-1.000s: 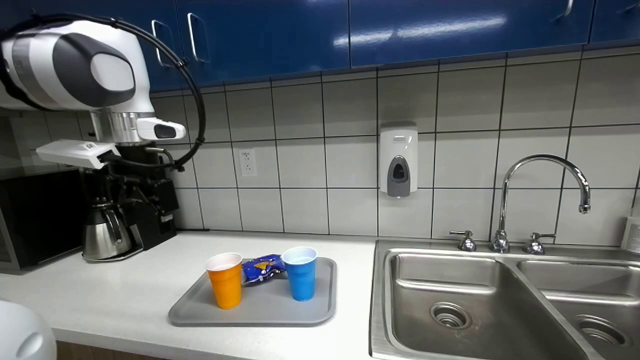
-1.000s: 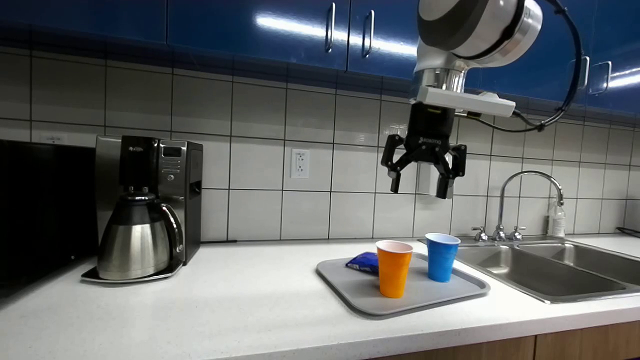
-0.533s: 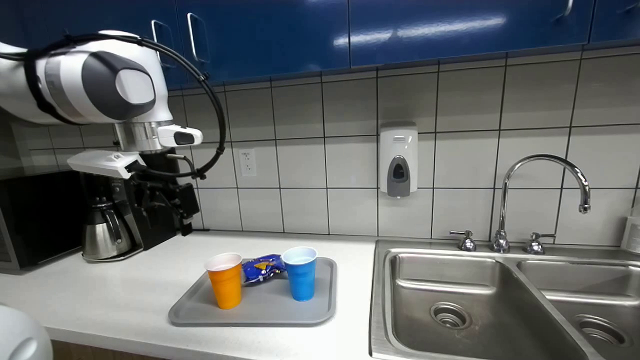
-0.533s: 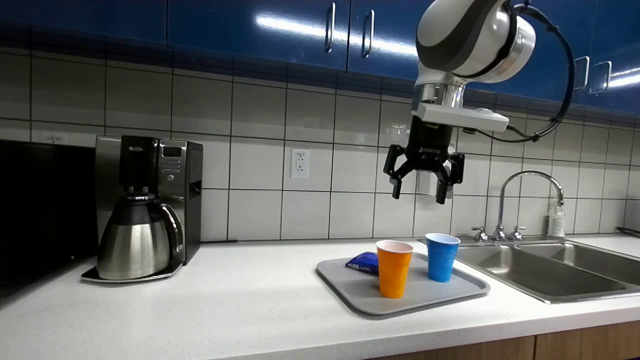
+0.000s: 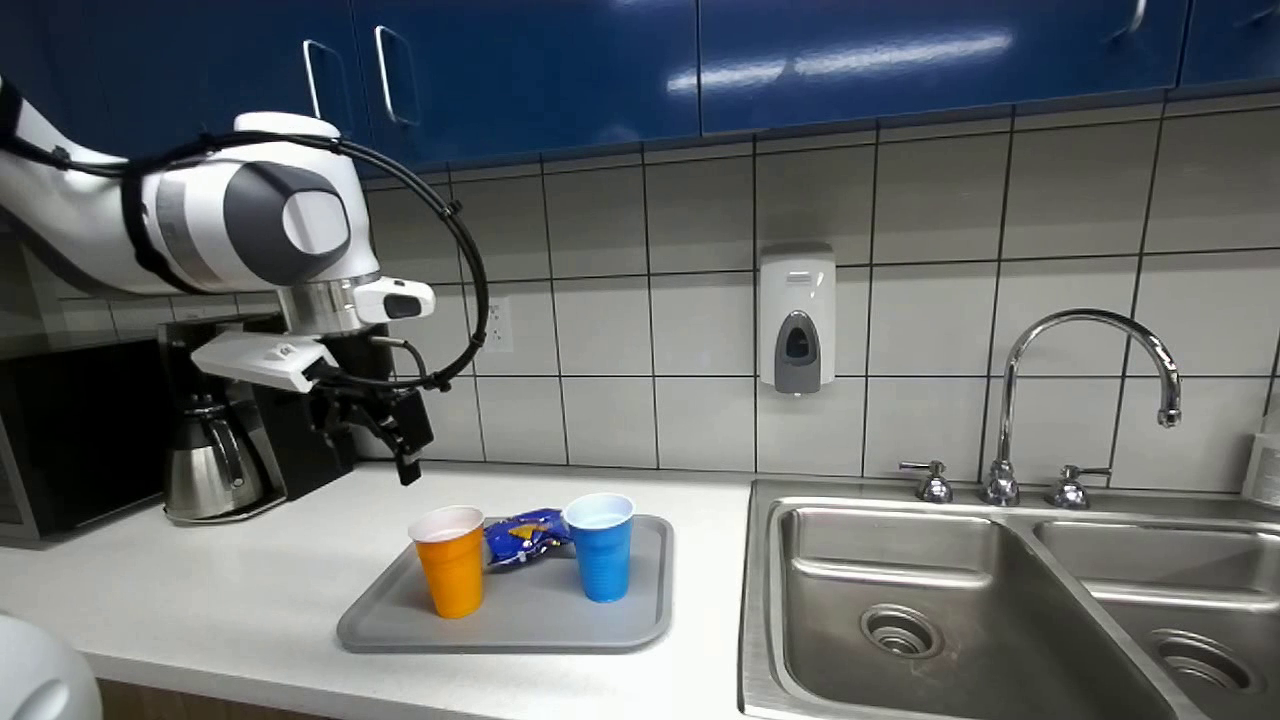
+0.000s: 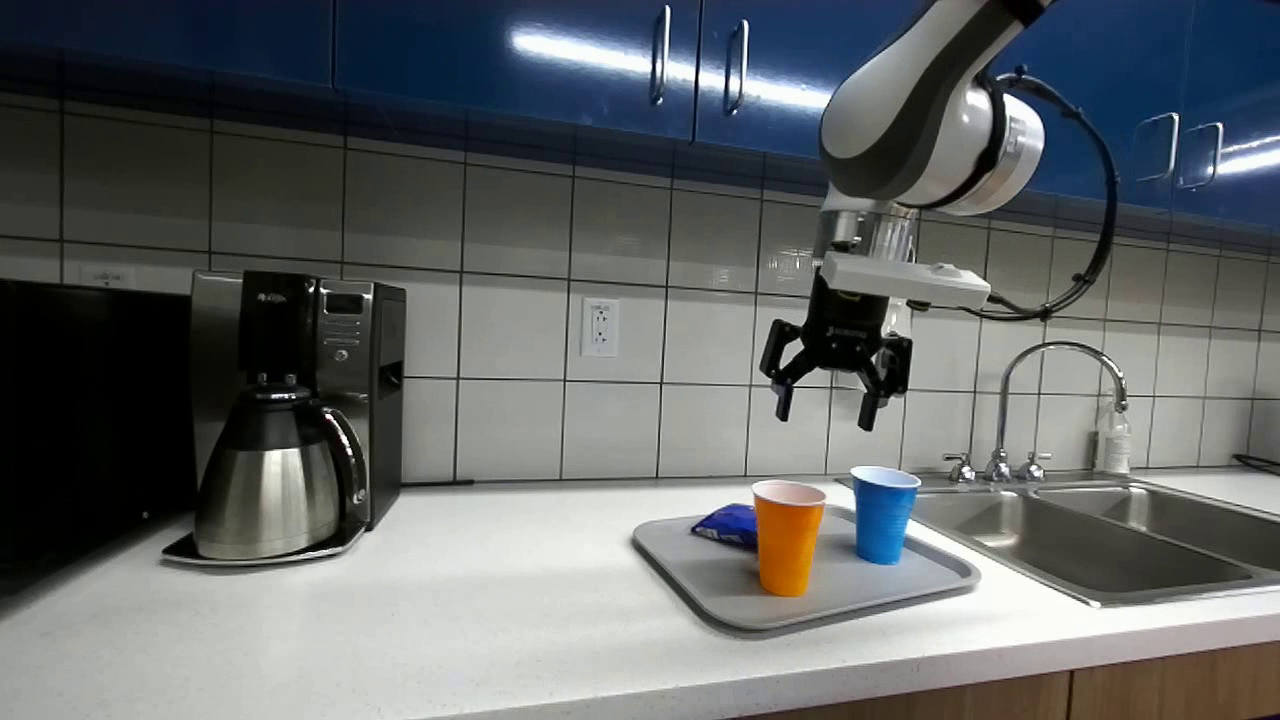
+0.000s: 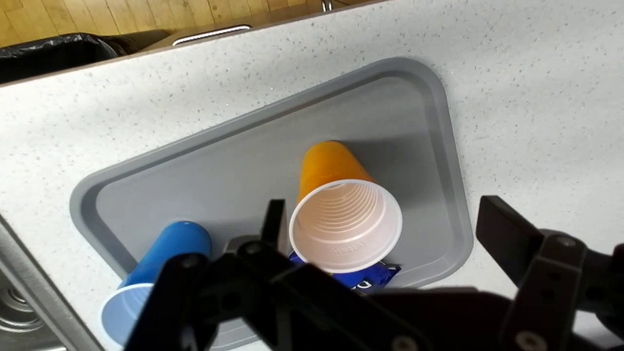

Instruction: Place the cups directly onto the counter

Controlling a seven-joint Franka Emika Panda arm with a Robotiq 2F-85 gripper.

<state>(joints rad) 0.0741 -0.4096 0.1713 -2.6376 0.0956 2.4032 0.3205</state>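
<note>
In an exterior view, a black boxy appliance (image 6: pixel 95 430) stood at the left of the desk (image 6: pixel 450 620), under blue cabinets (image 6: pixel 430 60). Just beside it was a coffee maker (image 6: pixel 345 375), its steel carafe (image 6: pixel 270 495) on the base. Farther right, a power outlet (image 6: pixel 600 327) sat in the tiled wall (image 6: pixel 510 430).

Then came the grey tray (image 6: pixel 710 580), flat on the desk and the thing in the way: the orange cup (image 6: pixel 788 545) and the blue cup (image 6: pixel 884 520) both stood upright on it, so its surface lay between them and the desk. A crumpled blue packet (image 6: pixel 727 525) shared the tray, close to the orange cup, which hid part of it; I could not tell whether they touched. The claw (image 6: pixel 826 416) hung above the level of the cups, wide, its fingers (image 6: pixel 784 403) well apart; in the wrist view the orange cup's rim showed between them, and the claw covered part of the blue cup.

In an exterior view, a white soap dispenser (image 5: pixel 797 330) hung on the wall above the left edge of the steel sink (image 5: pixel 762 600). The sink lay near the tray but apart from it, with a curved faucet (image 5: pixel 1004 425) at its back.
</note>
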